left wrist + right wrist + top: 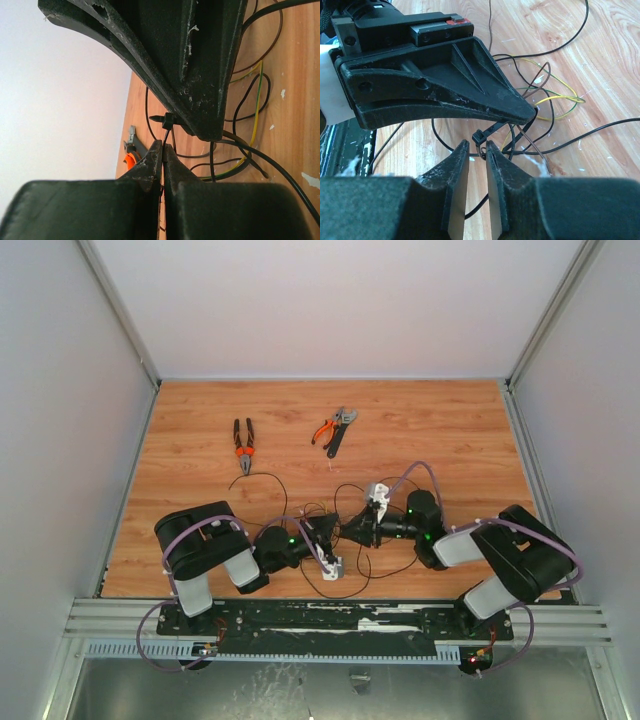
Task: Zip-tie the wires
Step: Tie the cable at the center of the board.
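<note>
White-walled booth, wood-grain table (450, 440). Seen from above, pliers (244, 443) lie at 11 o'clock from the table's middle and a second orange-handled tool (333, 428) at 12. Neither is in use.

Both arms meet low on the table, around 6 o'clock, right over the wires (555, 98).

Left gripper (163, 147): jaws pressed together, pinching the strap of the zip tie (167, 120) just below its head.

Right gripper (477, 147): jaws a little apart, tips on either side of the tie's head. A narrow gap shows between them. Cannot tell whether they touch the plastic yet.

Zip tie is off the table, strung between the two grippers, its head at the right gripper's tips.

Progress, as I judge it:
- Tie picked up and held: done.
- Tie brought over the wires: done.
- Strap round the bundle: cannot tell, the grippers hide it.
- Tail through the head: cannot tell.
- Cinching: not done. Black, yellow and brown strands spread in wide, slack loops from 3 to 9 o'clock around the grippers, nothing drawn tight.

Roughly mid-task. Gathering and pulling snug are left.
</note>
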Controlling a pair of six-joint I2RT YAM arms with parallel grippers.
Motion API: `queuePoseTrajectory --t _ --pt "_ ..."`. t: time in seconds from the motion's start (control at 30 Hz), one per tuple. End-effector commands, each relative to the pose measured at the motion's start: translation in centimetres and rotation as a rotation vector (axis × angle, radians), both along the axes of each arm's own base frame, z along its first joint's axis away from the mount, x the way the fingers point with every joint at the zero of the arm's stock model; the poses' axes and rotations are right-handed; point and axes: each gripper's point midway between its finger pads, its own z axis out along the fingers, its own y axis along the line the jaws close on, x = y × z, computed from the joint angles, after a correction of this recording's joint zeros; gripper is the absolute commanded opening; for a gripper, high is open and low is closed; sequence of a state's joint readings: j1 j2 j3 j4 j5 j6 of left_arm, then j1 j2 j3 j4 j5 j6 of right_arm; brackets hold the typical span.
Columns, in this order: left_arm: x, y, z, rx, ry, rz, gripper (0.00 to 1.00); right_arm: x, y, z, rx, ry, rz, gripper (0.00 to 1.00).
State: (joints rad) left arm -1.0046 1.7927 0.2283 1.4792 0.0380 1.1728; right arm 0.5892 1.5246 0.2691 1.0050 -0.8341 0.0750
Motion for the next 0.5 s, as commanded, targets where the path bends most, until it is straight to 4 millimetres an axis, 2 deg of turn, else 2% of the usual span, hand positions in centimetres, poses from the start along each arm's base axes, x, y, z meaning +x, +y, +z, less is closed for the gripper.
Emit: queuePoseTrajectory --t 0.0,0.27,0.47 --pt "-0.14 -0.65 2.32 -0.08 -0.032 -0.013 0.0 -0.11 0.12 0.2 0.016 -0.02 -0.005 0.2" --pt "-0.11 -0.73 2.44 -0.085 -0.032 -0.014 0.0 0.07 0.26 0.53 0.024 -0.03 -0.007 0.14" --pt "-0.08 -0.75 2.41 -0.085 -0.03 -0.012 0.0 0.1 0.29 0.51 0.024 -0.028 -0.006 0.05"
